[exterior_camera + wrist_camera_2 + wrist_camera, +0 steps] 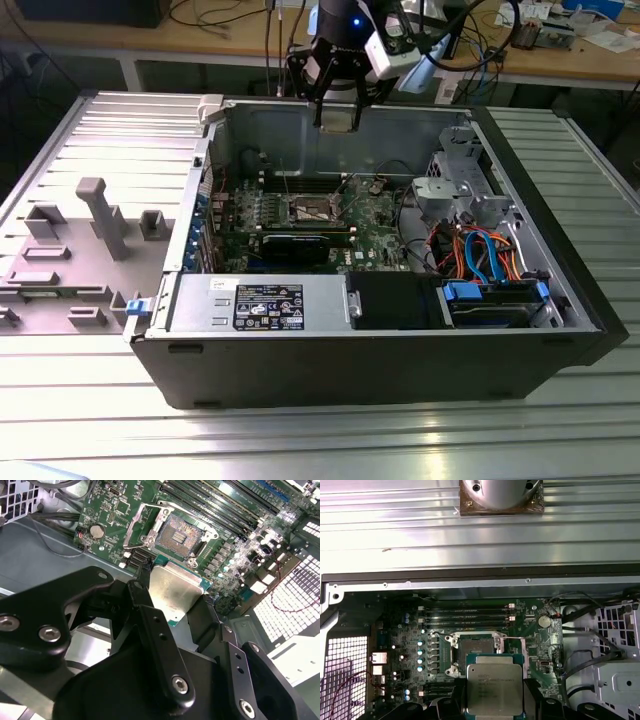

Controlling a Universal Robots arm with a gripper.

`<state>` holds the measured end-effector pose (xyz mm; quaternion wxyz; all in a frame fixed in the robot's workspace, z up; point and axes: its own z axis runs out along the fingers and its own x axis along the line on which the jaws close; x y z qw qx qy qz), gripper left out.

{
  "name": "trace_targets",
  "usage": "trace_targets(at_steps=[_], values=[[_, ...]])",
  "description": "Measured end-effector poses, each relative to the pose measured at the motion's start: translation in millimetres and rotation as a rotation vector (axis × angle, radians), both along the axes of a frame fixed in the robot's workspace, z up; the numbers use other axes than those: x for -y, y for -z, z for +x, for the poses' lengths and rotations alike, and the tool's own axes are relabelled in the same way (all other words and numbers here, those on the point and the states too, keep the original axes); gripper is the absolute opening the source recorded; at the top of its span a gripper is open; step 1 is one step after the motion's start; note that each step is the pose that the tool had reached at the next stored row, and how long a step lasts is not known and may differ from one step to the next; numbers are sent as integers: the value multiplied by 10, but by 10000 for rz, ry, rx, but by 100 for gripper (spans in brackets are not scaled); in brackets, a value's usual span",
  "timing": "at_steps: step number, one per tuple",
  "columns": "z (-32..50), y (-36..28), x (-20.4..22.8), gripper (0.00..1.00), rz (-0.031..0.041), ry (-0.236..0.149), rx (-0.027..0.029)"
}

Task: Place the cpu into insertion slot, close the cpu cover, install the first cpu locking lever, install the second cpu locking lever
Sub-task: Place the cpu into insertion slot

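In the second wrist view the gripper [175,600] is clamped on the cpu [176,591]. Its dark fingers [145,597] press two opposite edges of the chip, and the dull silver top faces the camera. The insertion slot [181,536] lies on the green circuit board [112,510] beyond the chip, apart from it, with its dark centre bare. The cpu cover [141,526] seems to be swung open to one side of the socket, though from this angle its frame is hard to tell from the socket's rim. In the first wrist view the cpu [495,687] hangs just short of the insertion slot [476,646], their edges roughly parallel. The exterior view puts the gripper [338,118] high over the far wall of the open computer case [400,360], well above the insertion slot [312,210]. The chip is therefore carried but not yet seated. To do this step well, I judge that the chip should be kept level and its edges squared to the socket rim. It should also be centred over the dark field before any descent. It should settle under its own weight rather than be pushed, because a tilted or offset landing could damage the contacts.
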<state>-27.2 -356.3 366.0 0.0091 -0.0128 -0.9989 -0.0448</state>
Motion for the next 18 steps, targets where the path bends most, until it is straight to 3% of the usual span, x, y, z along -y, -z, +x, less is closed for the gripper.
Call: trace_targets(at_steps=[18], values=[[-10, 25, 0, 55, 1, 0, 0]])
